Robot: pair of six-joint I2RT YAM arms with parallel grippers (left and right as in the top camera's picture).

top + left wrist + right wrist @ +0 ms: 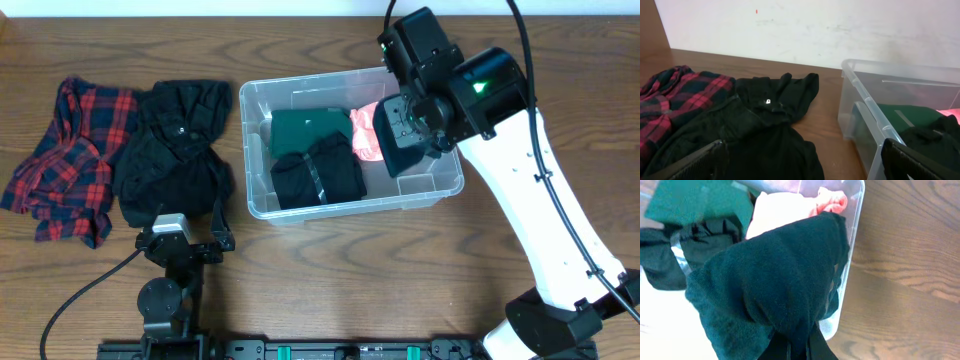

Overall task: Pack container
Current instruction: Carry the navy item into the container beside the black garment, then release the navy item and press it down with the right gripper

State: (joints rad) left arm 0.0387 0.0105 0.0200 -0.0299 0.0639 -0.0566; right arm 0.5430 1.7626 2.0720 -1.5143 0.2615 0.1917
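Container (252,150) sits mid-table (330,280), rt of the loose clothes, part full. Black cloth (775,275) hangs over its rt end, pinched in your R gripper (797,340), jaws pressed together on it. Let go too far rt and it'll prob drape over the rim. L gripper (805,162): jaws spread wide, empty, over the black garment (175,150).

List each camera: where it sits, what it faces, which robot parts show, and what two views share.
Overhead: above the table, looking straight down at the container, plaid shirt and black garment; left arm and right arm show.
Left wrist: low over the black garment, facing the wall; left fingers open at the bottom corners.
Right wrist: above the container's end, looking down; right fingers shut on a black cloth.
Shared: all views show the container.
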